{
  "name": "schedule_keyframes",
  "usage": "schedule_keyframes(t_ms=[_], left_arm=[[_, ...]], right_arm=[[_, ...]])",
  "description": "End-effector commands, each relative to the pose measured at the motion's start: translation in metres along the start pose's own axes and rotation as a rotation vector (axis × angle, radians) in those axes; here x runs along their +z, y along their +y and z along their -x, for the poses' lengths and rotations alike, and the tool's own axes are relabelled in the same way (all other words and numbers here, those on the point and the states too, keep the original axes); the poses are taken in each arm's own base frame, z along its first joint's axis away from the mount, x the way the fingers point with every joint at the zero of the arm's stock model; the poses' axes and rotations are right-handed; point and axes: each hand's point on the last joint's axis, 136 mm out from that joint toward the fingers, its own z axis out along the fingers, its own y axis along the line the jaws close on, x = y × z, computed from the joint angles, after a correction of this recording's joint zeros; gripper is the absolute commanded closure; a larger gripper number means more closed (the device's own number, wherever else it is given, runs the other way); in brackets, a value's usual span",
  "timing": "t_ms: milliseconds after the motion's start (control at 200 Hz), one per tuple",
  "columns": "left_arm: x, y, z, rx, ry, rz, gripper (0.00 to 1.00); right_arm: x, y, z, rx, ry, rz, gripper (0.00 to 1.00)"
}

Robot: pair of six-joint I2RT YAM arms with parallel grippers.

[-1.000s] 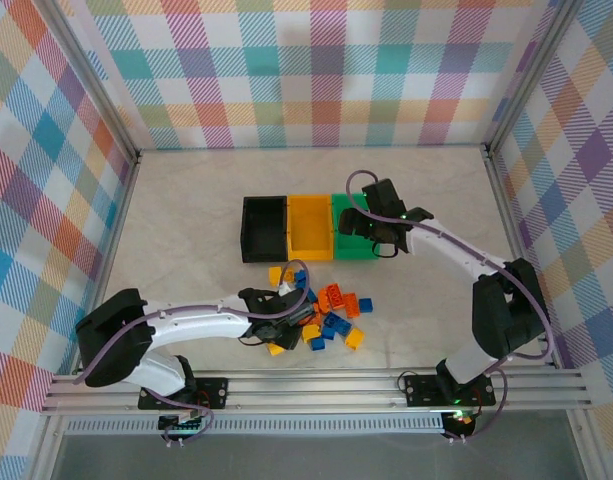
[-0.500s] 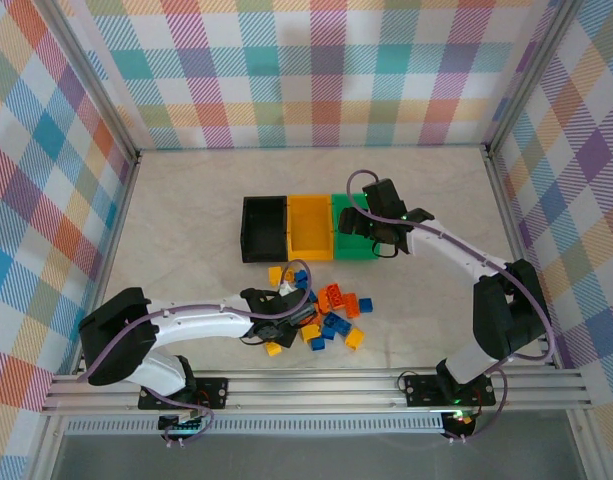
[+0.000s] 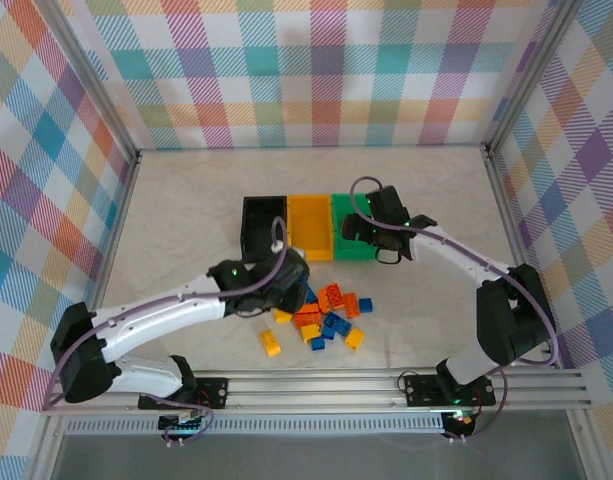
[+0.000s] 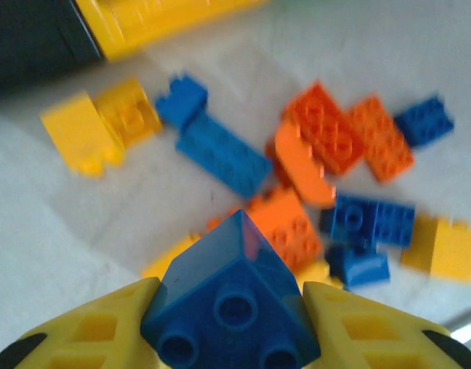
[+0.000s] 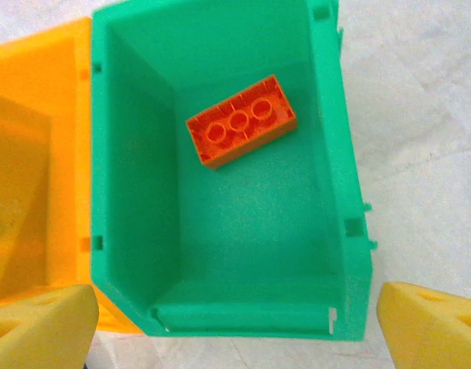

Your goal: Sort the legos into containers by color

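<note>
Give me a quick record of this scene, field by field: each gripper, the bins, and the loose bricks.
Left gripper: shut on a blue brick, near the pile
Right gripper: open, over the green bin
Green bin contents: one orange brick
Bins: black bin, yellow bin, green bin, joined in a row
Pile: yellow, blue and orange bricks loose on the table

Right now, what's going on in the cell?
The left gripper holds a blue brick above the pile. The right gripper hangs open over the green bin, which has one orange brick lying in it. The other loose bricks, yellow, blue and orange, lie in front of the row of bins, so the sorting is far from done.
</note>
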Motion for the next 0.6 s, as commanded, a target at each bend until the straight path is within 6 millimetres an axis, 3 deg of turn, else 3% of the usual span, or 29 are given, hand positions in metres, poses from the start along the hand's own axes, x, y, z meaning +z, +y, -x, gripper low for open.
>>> schedule_keyframes(t_ms=[0,160,265,410,465,555,595], left_arm=[[0.018,0.007,0.053,-0.027,-0.057,-0.016,0.7],[0.062,0.019,0.119,-0.085,-0.08,0.02,0.72],[0.09,0.025,0.142,-0.107,-0.057,0.04,0.73],[0.12,0.036,0.159,-0.144,-0.027,0.069,0.72],[0.126,0.034,0.163,-0.147,-0.022,0.063,0.64],[0.126,0.03,0.169,-0.156,-0.024,0.046,0.42],[0.122,0.027,0.171,-0.159,-0.029,0.032,0.38]], right_arm=[[-0.008,-0.004,-0.001,0.03,-0.016,0.007,0.07],[-0.009,-0.01,-0.012,0.036,0.007,0.0,0.07],[-0.012,-0.013,-0.019,0.037,0.018,0.002,0.07],[-0.015,-0.016,-0.027,0.039,0.029,0.007,0.07],[-0.017,-0.016,-0.028,0.044,0.029,0.016,0.07],[-0.021,-0.016,-0.03,0.049,0.027,0.027,0.06],[-0.022,-0.016,-0.03,0.05,0.027,0.027,0.06]])
